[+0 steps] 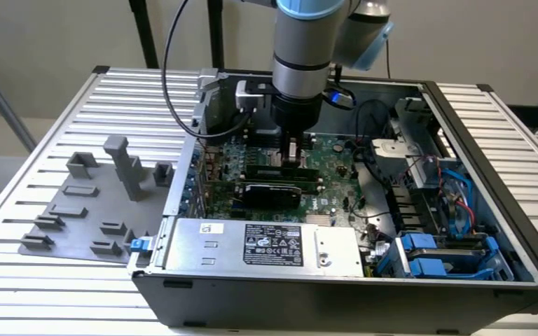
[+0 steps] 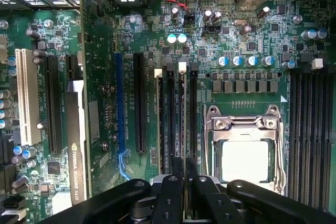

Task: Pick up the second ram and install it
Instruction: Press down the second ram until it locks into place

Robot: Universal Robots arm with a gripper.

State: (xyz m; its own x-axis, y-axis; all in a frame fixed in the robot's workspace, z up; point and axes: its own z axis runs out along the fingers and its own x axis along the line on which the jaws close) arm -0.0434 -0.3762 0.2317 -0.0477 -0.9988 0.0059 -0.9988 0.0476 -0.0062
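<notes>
Your open PC case point(image 1: 493, 231) sits on the slatted table point(image 1: 54, 280), grey holder tray point(image 1: 92, 210) at the exterior view's left | motherboard point(image 2: 252, 35) fills the case floor | gripper point(image 2: 182, 174) low over the memory slots, fingers nearly together, pinching the second ram point(image 2: 181, 114) edge-on, standing in 1 slot beside the CPU socket point(image 2: 244, 156).

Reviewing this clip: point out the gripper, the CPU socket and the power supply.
gripper point(image 2: 181, 167), wrist view, between its fingertips.
CPU socket point(image 2: 245, 158), wrist view, on the metal lid.
power supply point(image 1: 269, 245), exterior view, on its label.
</notes>
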